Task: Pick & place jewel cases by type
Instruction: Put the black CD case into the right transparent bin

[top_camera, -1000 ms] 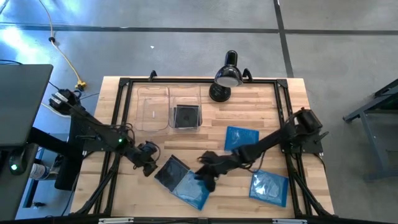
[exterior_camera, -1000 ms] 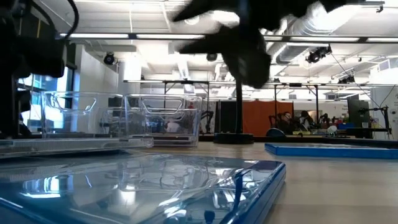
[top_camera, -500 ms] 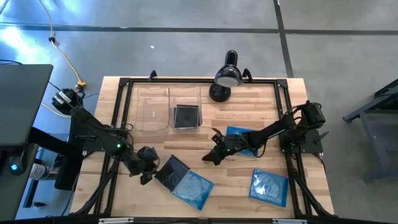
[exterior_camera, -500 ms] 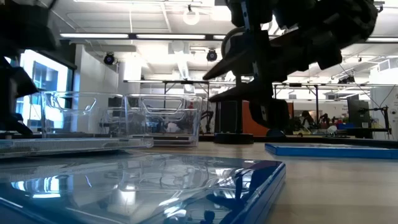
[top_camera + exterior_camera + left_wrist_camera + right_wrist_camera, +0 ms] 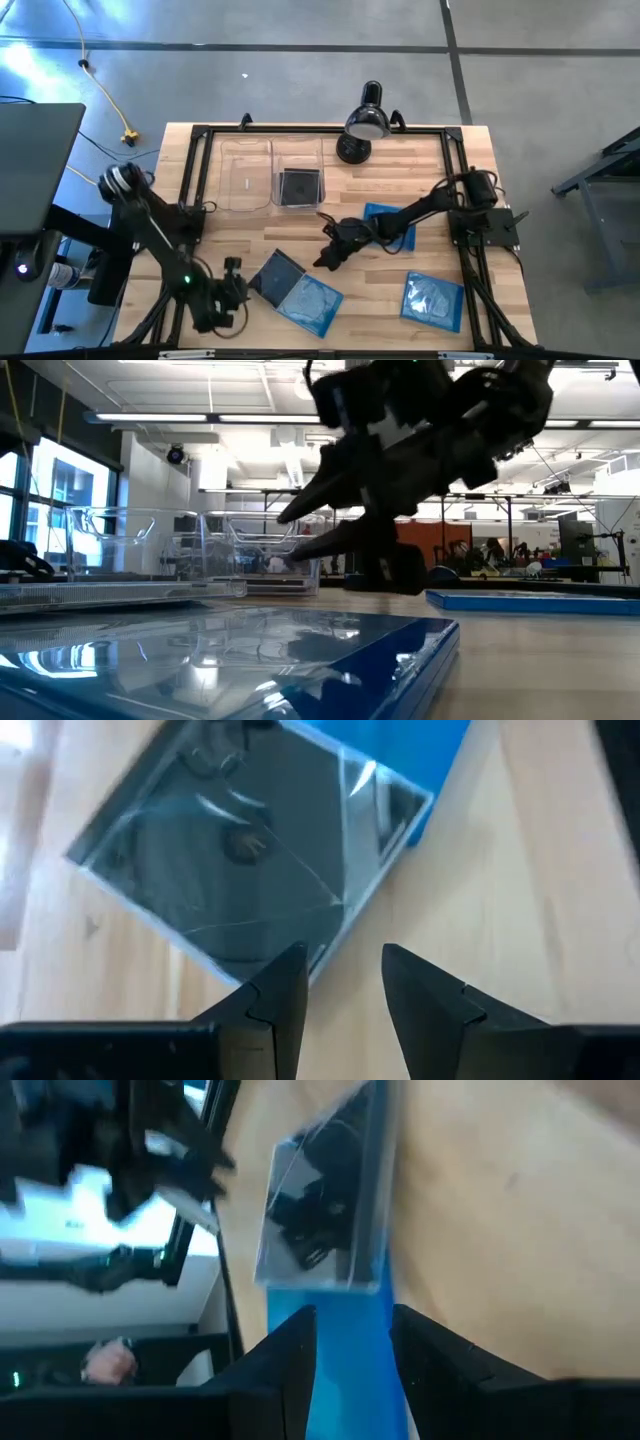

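Right pincer (image 5: 322, 262) hangs narrowly parted and empty just beside the dark jewel case (image 5: 272, 274); left pincer (image 5: 229, 296), also narrow and empty, sits on that case's other side. Risk: either finger could nudge the dark case overlapping a blue case (image 5: 309, 303). Visible count: three blue, two dark, two bins (image 5: 245, 172).

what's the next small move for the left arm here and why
Probably ease the left gripper forward and down onto the near edge of the dark jewel case. Its jaws stand open and empty, just short of that edge, and the case lies flat, overlapping a blue jewel case at the table's front. One dark case already sits in the right-hand bin, so this one likely follows.
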